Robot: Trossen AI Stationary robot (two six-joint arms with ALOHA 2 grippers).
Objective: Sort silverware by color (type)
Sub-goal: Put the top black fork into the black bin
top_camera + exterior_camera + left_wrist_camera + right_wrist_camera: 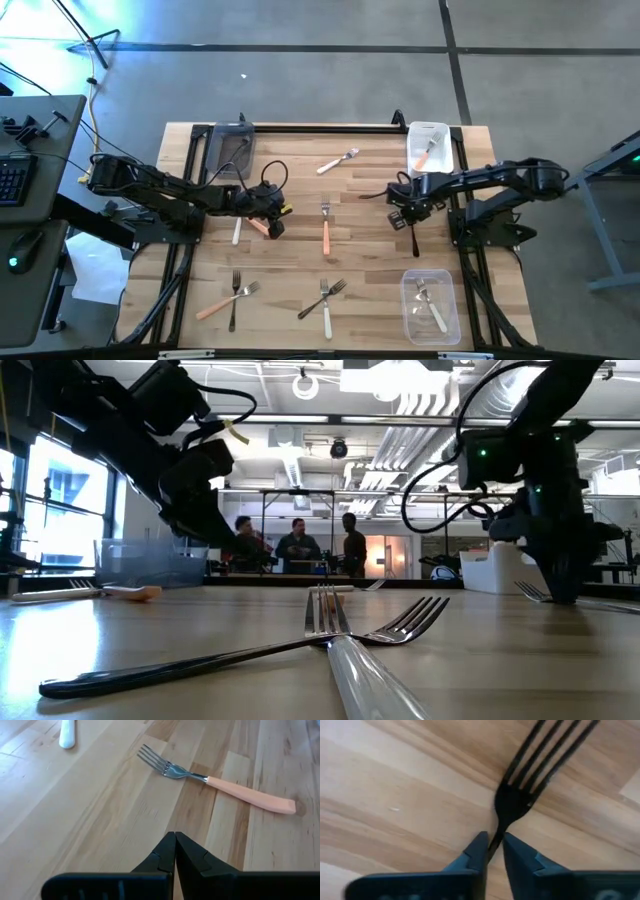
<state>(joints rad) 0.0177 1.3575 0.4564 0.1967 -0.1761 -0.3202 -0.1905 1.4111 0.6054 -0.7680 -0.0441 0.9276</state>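
R gripper (491, 846) low over wood table (395, 795), jaws nearly closed w/ black fork (512, 802) neck between them. Fork's 4 tines point away from gripper. Handle hidden below jaws.

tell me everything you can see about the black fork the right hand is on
The black fork is dark all over, head and handle alike, with four long tines and a narrow neck. It lies flat on the wooden table near the right edge, between the white bin and the clear bin. The right hand has its two fingers closed around the neck just behind the head. In the high view its handle sticks out from under the hand.
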